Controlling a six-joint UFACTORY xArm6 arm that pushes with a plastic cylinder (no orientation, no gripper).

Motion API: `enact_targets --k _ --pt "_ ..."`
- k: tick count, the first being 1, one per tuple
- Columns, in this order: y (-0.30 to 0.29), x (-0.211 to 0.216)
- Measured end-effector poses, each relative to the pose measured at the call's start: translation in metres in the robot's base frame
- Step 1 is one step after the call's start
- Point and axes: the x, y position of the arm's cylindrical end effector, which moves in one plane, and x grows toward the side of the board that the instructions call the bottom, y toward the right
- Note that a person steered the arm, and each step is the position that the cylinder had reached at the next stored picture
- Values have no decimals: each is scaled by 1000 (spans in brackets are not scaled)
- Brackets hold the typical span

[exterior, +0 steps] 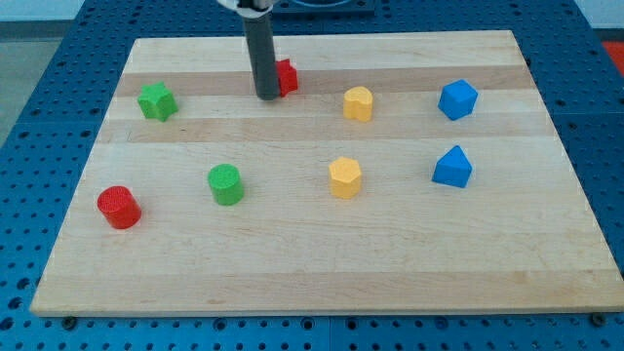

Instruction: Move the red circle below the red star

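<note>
Blue pegboard surrounds the pale wooden table (322,273), grain running view-left to view-right. End effector: plain dark rod, no jaws, holding nothing; my tip (265,97) sits touching the view-left side of the red star (287,76), partly hiding it. From the star: green star (156,100) well to view-left, yellow block (358,103) view-right, faceted blue block (458,99) farther view-right. Red circle (119,207), ribbed cylinder, far down toward view's bottom-left of star. Green circle (226,184) below-left, second yellow block (345,177) below-right, blue pointed block (452,167) farthest below-right.
</note>
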Motion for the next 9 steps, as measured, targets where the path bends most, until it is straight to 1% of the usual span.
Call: enact_targets --k 1,2,3,4,5,6,7,8,9 --pt "-2 5" --pt "-17 76" --pt "-68 119" --pt "-181 146" --pt "-230 177" --pt "-225 224" --pt "-203 239" --pt "-184 231" --pt "-156 189"
